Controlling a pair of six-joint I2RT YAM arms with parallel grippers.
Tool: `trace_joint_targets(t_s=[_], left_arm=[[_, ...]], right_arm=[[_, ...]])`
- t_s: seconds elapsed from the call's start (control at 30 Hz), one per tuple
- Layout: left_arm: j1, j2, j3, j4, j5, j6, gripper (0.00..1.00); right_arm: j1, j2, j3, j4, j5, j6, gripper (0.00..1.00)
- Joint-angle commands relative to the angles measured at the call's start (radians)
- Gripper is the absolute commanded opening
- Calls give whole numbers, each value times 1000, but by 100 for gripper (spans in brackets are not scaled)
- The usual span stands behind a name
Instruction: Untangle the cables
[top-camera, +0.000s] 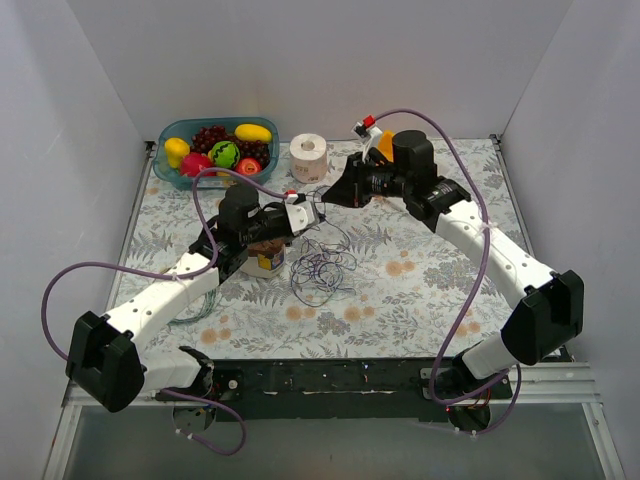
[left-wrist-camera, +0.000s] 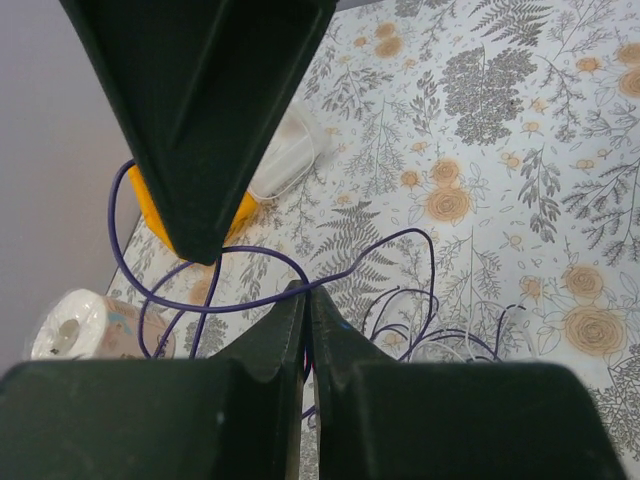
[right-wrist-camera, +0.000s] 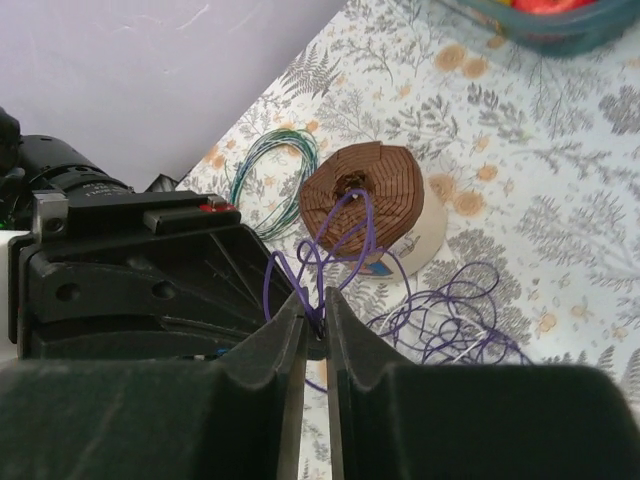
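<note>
The cables (top-camera: 322, 268), clamped in the left jaws and the right jaws above the tangle on the table (top-camera: 420, 290), should be drawn apart slowly lest loops cinch tight.

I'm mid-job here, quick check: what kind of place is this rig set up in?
Probably a lab test cell dressed as a home table: plain white walls box it in, a floral tablecloth covers the table, and a fruit bin and toilet roll sit at the back.

Arms reach inward — left fingers (left-wrist-camera: 265, 345), right fingers (right-wrist-camera: 262, 348) pinched together.
</note>
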Motion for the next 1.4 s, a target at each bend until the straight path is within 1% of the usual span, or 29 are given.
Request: trace_joint_targets(t_s=[0.0,0.17,0.3,0.67,0.83,0.9,1.03,1.37], left_arm=[[-4,-47,-22,50,-42,41,0],[-10,-48,-38,61,-45,67,0],[-14,-48,-42,61,-45,76,0],[-17,-44,-52,55,-50,87,0],[-17,-36,-50,56,-111,89,0],[-15,-36,-55,56,-136,119,0],[-17,-34,-55,56,-157,119,0],[-15,-34,-49,75,-171,99,0]], right_arm=[[-16,-30,-38,80,14,151,21],[-16,-6,-75,103,-29,199,27],[-16,-6,-126,199,-58,254,29],[-14,51,-100,255,-167,325,31],[-14,57,-88,197,-188,294,32],[-14,56,-85,178,-188,288,33],[-13,60,-77,170,-208,289,38],[-4,63,-91,158,-185,268,34]])
